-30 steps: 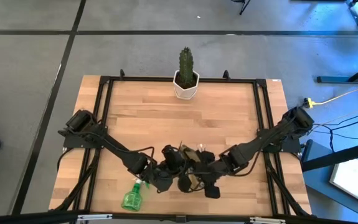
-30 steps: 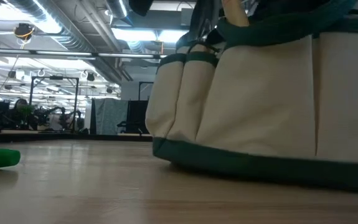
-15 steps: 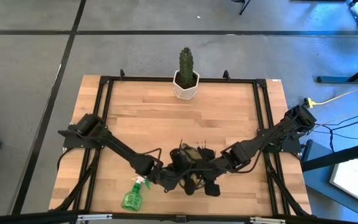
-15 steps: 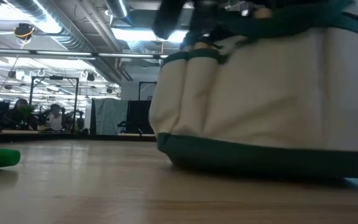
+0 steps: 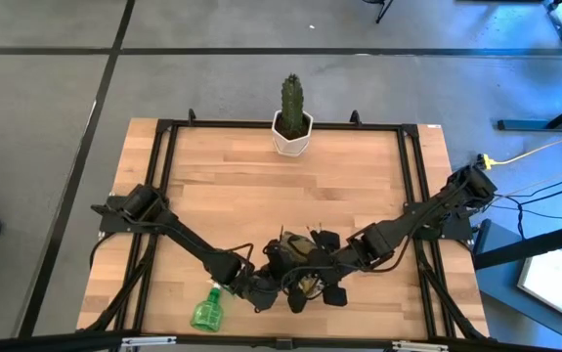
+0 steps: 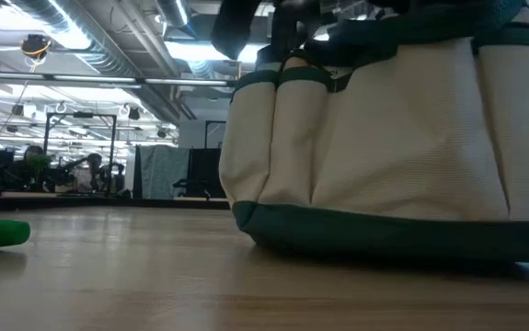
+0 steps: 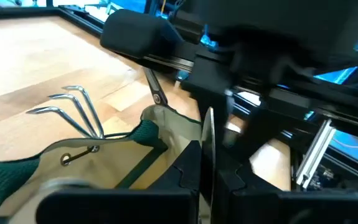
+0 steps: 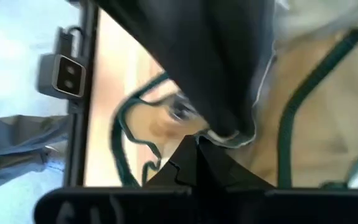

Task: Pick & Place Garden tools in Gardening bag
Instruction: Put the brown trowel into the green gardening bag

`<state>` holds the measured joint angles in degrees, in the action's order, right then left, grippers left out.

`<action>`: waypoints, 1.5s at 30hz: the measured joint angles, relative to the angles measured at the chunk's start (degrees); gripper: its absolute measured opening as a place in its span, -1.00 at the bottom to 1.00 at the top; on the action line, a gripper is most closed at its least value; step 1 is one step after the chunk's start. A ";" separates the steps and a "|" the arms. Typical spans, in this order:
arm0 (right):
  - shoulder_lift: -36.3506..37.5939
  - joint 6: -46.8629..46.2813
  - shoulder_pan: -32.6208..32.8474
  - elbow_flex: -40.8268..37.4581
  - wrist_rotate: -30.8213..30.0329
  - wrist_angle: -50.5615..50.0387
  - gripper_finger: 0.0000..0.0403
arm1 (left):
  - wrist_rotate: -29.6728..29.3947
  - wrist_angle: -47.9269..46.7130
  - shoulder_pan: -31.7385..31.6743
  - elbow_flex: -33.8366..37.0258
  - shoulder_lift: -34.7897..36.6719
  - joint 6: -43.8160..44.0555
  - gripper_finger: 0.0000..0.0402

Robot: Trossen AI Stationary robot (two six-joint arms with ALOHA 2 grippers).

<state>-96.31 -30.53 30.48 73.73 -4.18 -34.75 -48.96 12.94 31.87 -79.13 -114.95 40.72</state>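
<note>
My black left gripper [image 7: 207,177] meets the gardening bag [image 6: 374,147], cream with dark green trim; a translucent green spray bottle [image 5: 207,310] lies on pale wood.

Both my end effectors are meeting at the gardening bag [image 5: 300,269]; the spray bottle [image 5: 206,311] is lying just beside my left end effector [image 5: 279,284], the cactus [image 5: 292,117] well beyond.

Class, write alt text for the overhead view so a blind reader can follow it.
Two dark arms meet over the gardening bag near the wooden table's front edge, their tools hidden among the clutter. A green spray bottle lies left of the bag; a cactus in a white pot stands at the back edge.
</note>
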 joint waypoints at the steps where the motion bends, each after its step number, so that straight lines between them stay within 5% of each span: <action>1: 0.00 -0.06 0.00 0.00 -0.31 -0.69 -1.00 | -0.63 -0.10 0.28 0.00 0.02 -0.08 -0.99; 24: 0.00 2.98 0.19 0.02 4.65 2.02 -0.95 | -1.25 -4.38 0.59 0.00 0.13 3.74 -0.99; 38: 0.00 2.87 1.90 0.09 3.57 3.11 -0.03 | 7.12 -4.09 -0.89 -0.87 0.13 2.70 -0.99; 45: 0.02 2.46 1.87 0.11 3.12 2.34 0.13 | 9.72 -8.34 -0.81 -4.09 0.15 3.78 -0.76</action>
<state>-96.29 -28.06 32.35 73.84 -1.07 -32.41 -39.25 4.60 31.06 -83.23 -114.80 44.51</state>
